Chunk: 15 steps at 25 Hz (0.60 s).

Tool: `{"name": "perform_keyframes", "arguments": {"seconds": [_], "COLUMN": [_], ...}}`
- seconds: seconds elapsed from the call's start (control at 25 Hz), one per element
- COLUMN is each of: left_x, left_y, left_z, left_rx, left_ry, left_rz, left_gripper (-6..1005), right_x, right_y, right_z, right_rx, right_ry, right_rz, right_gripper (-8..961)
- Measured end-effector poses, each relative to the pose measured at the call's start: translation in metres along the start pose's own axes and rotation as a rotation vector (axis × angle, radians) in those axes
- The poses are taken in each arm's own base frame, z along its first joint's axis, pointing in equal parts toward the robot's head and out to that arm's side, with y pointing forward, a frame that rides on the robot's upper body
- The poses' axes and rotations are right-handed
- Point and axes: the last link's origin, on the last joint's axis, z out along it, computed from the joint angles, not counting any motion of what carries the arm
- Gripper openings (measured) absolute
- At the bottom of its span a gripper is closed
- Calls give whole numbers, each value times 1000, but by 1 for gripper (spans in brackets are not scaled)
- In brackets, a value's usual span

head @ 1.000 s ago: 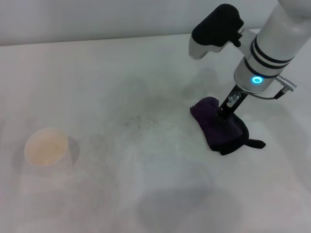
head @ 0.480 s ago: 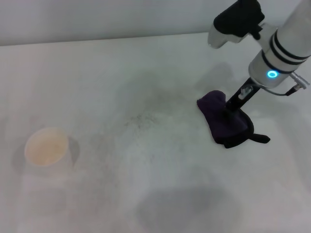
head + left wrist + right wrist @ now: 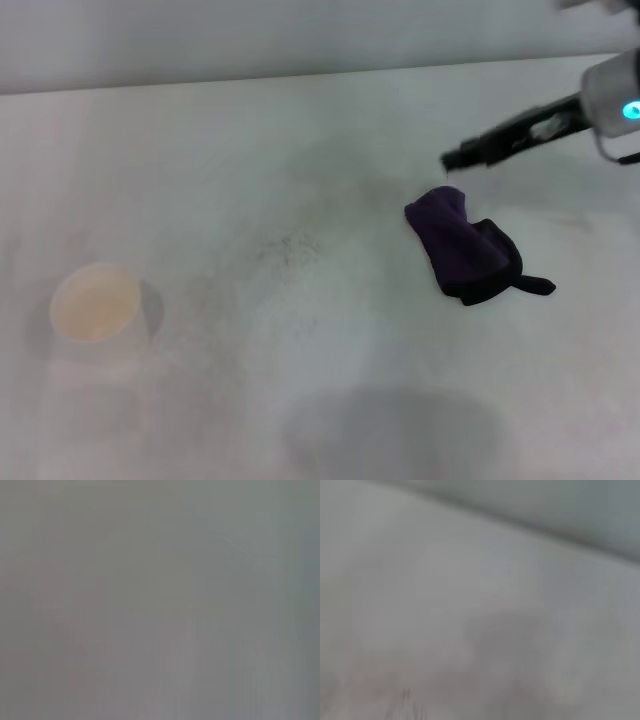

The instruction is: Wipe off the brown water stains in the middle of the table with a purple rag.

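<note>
Purple rag (image 3: 465, 252): lies crumpled on the table (image 3: 330, 400), at 3 o'clock from the table's middle; black tab points toward 4 o'clock.
Brown water stains: not discernible in any view.
Grey speckled smudge (image 3: 288, 248): near mid-table, at 9 o'clock from the rag, well apart from it.
Right gripper (image 3: 452, 160): raised off the rag, at 12 o'clock from it, apart from the cloth; finger state cannot be told.
Paper cup (image 3: 97, 303): upright, at 9 o'clock on the table, far from the rag.
Left gripper: out of view.
</note>
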Motion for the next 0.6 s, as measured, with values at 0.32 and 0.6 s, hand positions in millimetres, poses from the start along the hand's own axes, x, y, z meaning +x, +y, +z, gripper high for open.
{"name": "perform_keyframes", "arguments": {"seconds": [0.32, 0.6], "left_x": [2, 2], "left_y": [0, -1], "left_z": [3, 3], "left_rx": [5, 14], "left_ry": [13, 15], "left_rz": [-2, -4], "left_gripper": [892, 893], "right_x": [28, 68], "right_y": [-33, -53], "right_z": [-33, -54], "right_rx": [38, 164], "right_ry": [-378, -796], "right_rz": [-12, 3], "right_gripper": [395, 395]}}
